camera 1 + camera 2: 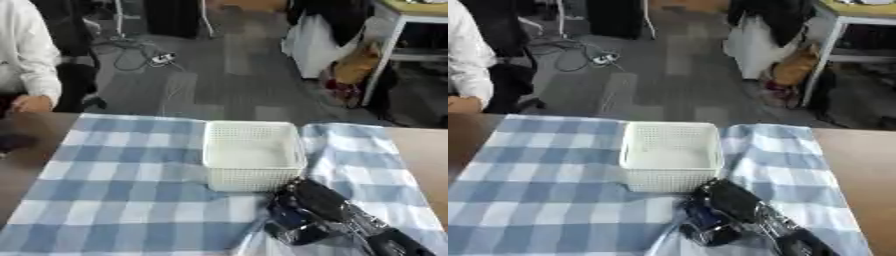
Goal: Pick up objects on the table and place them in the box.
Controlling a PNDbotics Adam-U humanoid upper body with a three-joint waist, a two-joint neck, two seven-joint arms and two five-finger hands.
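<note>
The wooden table (424, 145) is covered across most of the frame by a blue and white checked cloth (122, 200). A white perforated box (252, 155) is set at the centre of the frame, open side up; its interior appears empty. No loose object for picking is visible on the cloth.

The right hand (302, 215) is seen at the lower right of the frame, just beside the near wall of the box. Its fingers are curled downward where the cloth is bunched into a fold. Whether an object, or only cloth, is enclosed cannot be told. The left hand is not shown.

Risk: should cloth be caught in the fingers, a lift is judged likely to drag the fabric and shift or tip the box. A raised hand could also strike the near wall.

In the left eye view, a dark shape (13, 142) is shown at the left edge of the table; it is absent from the right eye view, where more bare table is shown at the right.
</note>
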